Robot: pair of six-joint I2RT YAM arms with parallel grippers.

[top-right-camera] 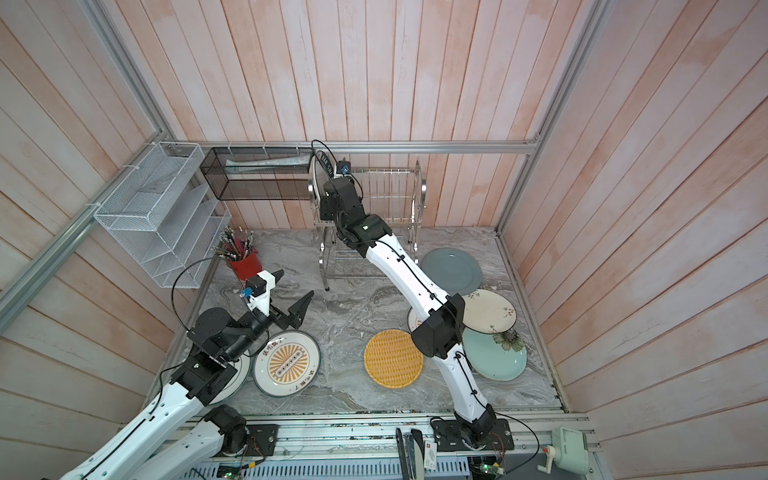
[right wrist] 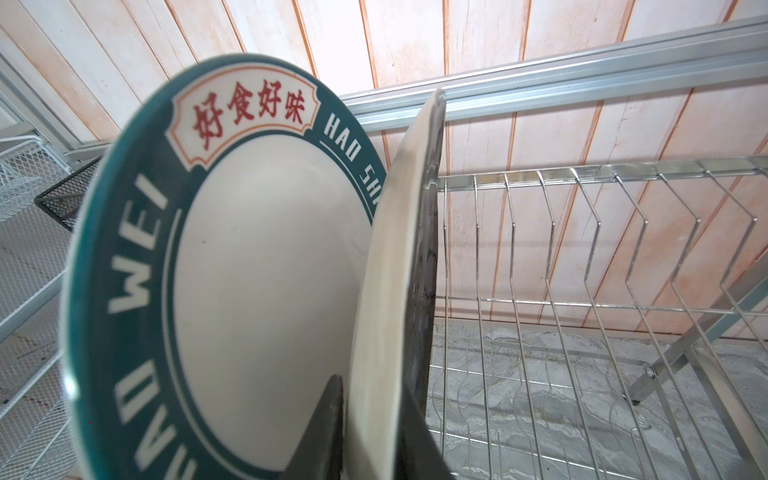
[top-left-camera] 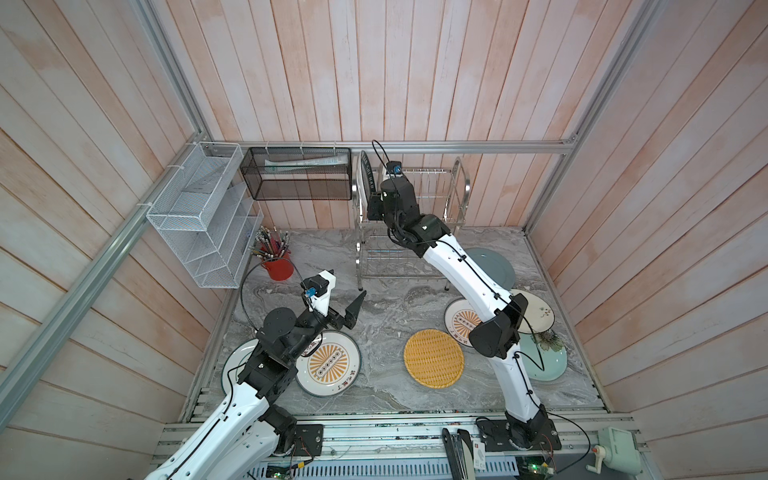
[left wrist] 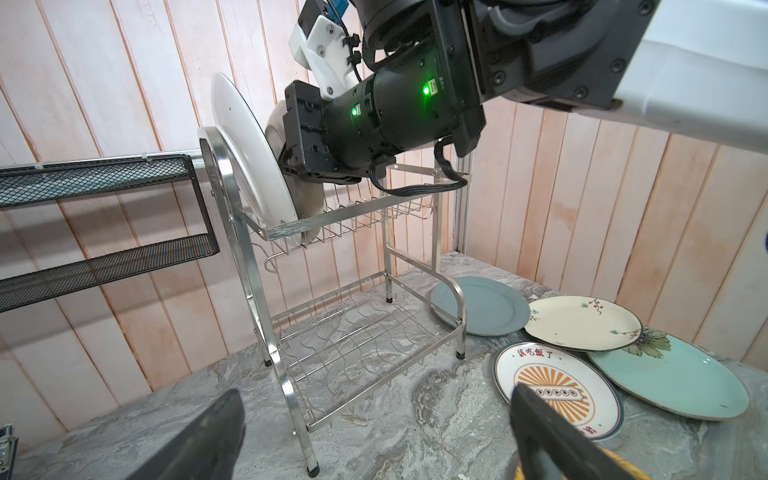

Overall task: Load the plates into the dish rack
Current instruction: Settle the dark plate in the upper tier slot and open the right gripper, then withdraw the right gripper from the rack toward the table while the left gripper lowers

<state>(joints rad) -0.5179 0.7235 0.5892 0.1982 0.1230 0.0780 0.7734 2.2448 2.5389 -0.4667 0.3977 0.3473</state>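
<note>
The steel dish rack stands at the back wall. In its upper tier, at the left end, a plate with a dark lettered rim stands on edge. Beside it a cream plate is upright, with my right gripper shut on its rim. My left gripper hangs open and empty above the table. Flat on the table lie two sunburst plates, a yellow woven, cream floral, grey-blue and pale teal plate.
A white mesh organiser and a black mesh basket hang on the walls left of the rack. A red cup of pens stands below them. Another plate lies under the left arm.
</note>
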